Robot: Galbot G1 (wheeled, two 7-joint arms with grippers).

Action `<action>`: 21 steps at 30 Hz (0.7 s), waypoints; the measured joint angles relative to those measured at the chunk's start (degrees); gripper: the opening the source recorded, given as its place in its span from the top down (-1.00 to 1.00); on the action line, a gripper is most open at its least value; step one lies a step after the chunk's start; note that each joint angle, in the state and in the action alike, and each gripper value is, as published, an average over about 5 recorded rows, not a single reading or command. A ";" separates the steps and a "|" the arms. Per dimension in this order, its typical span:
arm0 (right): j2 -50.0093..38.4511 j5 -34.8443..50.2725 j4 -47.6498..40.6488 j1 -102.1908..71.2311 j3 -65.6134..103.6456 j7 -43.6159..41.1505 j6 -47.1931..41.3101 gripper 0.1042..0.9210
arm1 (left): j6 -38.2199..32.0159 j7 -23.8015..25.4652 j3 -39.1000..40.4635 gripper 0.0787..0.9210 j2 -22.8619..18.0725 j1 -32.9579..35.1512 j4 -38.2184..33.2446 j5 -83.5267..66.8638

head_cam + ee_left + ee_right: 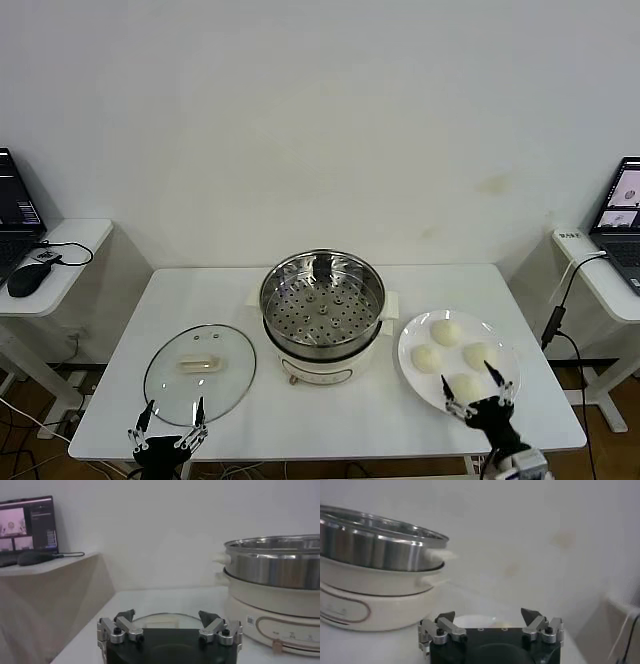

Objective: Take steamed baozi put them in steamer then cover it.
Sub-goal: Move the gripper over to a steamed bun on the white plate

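Starting state as I read it: nothing loaded, steamer empty at the middle of the surface, lid lying flat toward the front-left edge, four buns on a plate toward the front-right edge. Right tool sits at the front rim of the plate, jaws wide, holding nothing, tips well above the table. Left tool is at the front edge of the lid, also wide and empty. Handling guess for the buns: light, soft, smooth skin, easy to dent or tear, maybe a bit tacky on the plate. I'd take each one across its widest part, low on the sides, and close only until it lifts; a hard squeeze would likely crush it. They sit close together, so I'd start with the nearest one, where the fingers have room on both sides, then work back. Steamer basket is stiff perforated steel with a raised wall, so a bun has to clear the rim and be set down, not dropped. Lid looks like glass with a metal rim: heavier, stiff, slick, breakable. Rim lies flush on the surface, poor place to grab; the oblong handle at its centre is the obvious grip, pinched across its narrow side, lid kept level on the way to the steamer.
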 measured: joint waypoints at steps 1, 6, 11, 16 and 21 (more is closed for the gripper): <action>-0.58 -0.79 -0.29 0.56 0.07 -0.40 -0.21 -0.76 | 0.07 -0.01 -0.06 -0.77 -0.02 -0.07 0.05 0.01; -5.93 -7.78 -3.04 5.84 0.34 -5.35 -1.94 -0.76 | 0.59 -0.09 -0.63 -0.77 -0.25 -0.63 0.24 0.26; -12.74 -13.09 -7.21 13.13 -1.38 -13.29 -3.12 -0.76 | 0.98 -0.29 -1.09 -0.77 -0.50 -1.31 0.60 0.52; -19.99 -14.80 -12.13 22.03 -6.97 -21.94 -3.70 -0.76 | 1.15 -0.64 -1.34 -0.77 -0.64 -1.81 1.09 0.59; -26.15 -14.17 -17.11 32.48 -15.92 -30.26 -3.85 -0.76 | 1.59 -0.93 -1.61 -0.77 -0.46 -2.41 1.33 0.64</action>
